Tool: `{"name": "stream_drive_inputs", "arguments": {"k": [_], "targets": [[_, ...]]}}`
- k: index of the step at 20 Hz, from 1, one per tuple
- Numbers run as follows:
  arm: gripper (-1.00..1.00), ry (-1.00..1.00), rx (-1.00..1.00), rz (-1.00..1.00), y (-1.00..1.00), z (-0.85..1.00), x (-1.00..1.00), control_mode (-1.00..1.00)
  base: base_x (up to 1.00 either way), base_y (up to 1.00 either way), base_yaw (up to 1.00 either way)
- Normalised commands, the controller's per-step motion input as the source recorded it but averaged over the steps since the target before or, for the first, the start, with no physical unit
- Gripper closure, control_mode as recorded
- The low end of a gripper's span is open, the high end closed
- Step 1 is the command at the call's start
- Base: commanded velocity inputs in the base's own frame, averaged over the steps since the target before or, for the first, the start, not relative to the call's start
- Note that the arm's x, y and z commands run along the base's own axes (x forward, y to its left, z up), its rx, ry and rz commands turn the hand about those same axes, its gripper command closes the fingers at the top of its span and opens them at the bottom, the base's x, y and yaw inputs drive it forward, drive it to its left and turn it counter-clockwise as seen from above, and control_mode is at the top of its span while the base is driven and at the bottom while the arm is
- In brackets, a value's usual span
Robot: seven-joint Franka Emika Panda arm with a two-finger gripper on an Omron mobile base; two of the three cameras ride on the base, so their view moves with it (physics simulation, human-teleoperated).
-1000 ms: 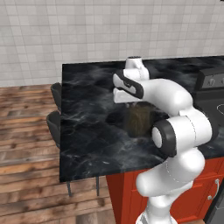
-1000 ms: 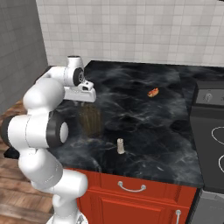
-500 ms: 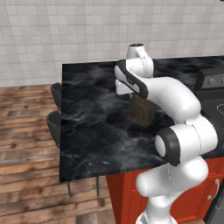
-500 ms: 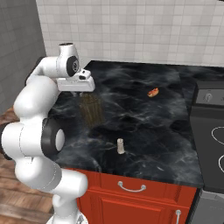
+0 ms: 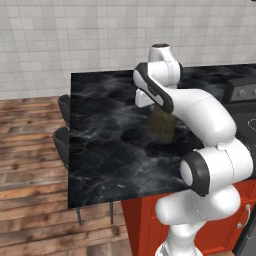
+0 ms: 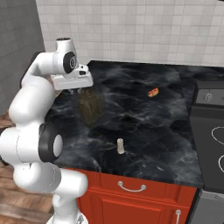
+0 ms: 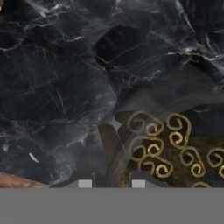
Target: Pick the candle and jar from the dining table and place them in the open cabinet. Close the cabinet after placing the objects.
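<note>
Gripper [image 6: 81,91] clamped on jar [image 6: 90,106] above dining table [image 6: 144,131]; candle [image 6: 120,146] nearby, orange bit [image 6: 152,92] further off.

White arm bent high, wrist turned down, pincer [image 6: 81,92] pointing downward, jaws drawn close together

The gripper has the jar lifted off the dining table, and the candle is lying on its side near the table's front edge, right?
Not quite. The candle stands upright, not on its side; the right base view shows it erect near the front edge of the dining table. The rest holds: the gripper is shut on the jar, which hangs above the marble.
</note>
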Motion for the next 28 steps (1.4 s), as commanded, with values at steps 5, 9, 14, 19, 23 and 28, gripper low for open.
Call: {"name": "stream_drive_inputs", "arguments": {"k": [5, 9, 14, 19, 23, 28], "targets": [[1.00, 0.00, -0.10, 0.24, 0.00, 0.12, -0.31, -1.00, 0.00, 0.00, 0.00], [1.00, 0.00, -0.15, 0.32, 0.02, 0.06, -0.18, -1.00, 0.00, 0.00, 0.00], [1.00, 0.00, -0.11, 0.37, 0.00, 0.11, -0.15, -1.00, 0.00, 0.00, 0.00], [1.00, 0.00, -0.06, 0.41, 0.00, 0.04, -0.07, -1.00, 0.00, 0.00, 0.00], [1.00, -0.03, -0.06, 0.43, 0.00, 0.06, -0.19, -1.00, 0.00, 0.00, 0.00], [1.00, -0.07, -0.06, 0.41, -0.01, 0.07, -0.38, -1.00, 0.00, 0.00, 0.00]]}}
